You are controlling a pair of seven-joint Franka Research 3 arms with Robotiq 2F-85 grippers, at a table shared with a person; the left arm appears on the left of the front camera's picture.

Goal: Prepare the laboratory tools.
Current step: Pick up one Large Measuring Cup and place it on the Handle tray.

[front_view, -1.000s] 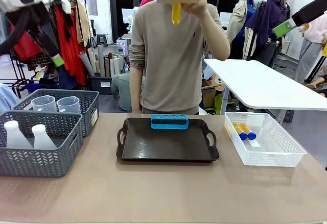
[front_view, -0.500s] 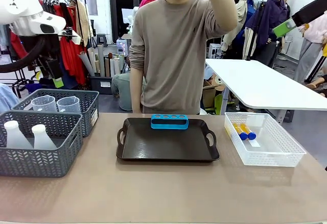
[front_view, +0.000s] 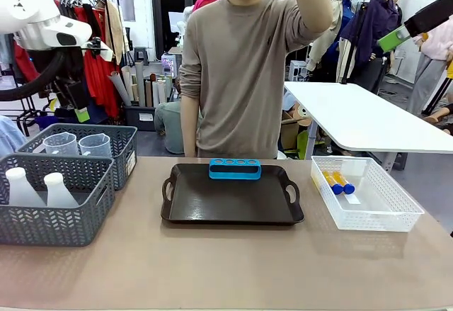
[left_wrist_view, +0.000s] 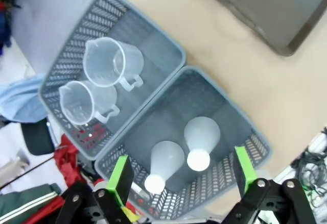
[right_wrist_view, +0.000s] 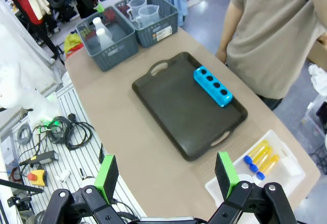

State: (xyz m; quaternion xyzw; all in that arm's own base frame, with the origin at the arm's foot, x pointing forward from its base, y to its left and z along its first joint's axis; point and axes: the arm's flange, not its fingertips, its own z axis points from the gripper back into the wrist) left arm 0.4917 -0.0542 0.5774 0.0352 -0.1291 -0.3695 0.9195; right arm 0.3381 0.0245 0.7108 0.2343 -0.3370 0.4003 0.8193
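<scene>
Table [front_view: 226, 268]: a tan top is carrying everything; in the right wrist view its near edge is running above cables [right_wrist_view: 71, 134] lying on the robot's ribbed metal base.
Person [front_view: 237, 77]: is standing at the far side behind the tray, one arm raised up out of the picture, the other hanging down.
Black tray [front_view: 233, 201]: is lying mid-table, handles to either side, bare apart from the rack.
Grey baskets [front_view: 49, 227]: two are sitting side by side at the table's left, one nearer the robot and one farther.
White basket [front_view: 396, 215]: is sitting at the right, just beside the tray.
Left gripper [left_wrist_view: 183, 175]: is hovering high over the nearer grey basket, jaws spread wide, gripping nothing.
Right gripper [right_wrist_view: 166, 174]: is hanging high over the near right of the table, jaws likewise wide and gripping nothing.
Beakers [front_view: 78, 144]: two clear ones are standing upright in the farther grey basket; the left wrist view is showing their handles and spouts from above.
Flasks [front_view: 39, 188]: two frosted white ones are standing upright in the nearer grey basket.
Rack [front_view: 235, 168]: the blue one is resting on the tray's far edge, in front of the person; from above, its four holes are looking empty.
Tubes [front_view: 338, 182]: are lying in the white basket's far left corner; the right wrist view is showing three blue caps, though the front view is too coarse to count them surely.
</scene>
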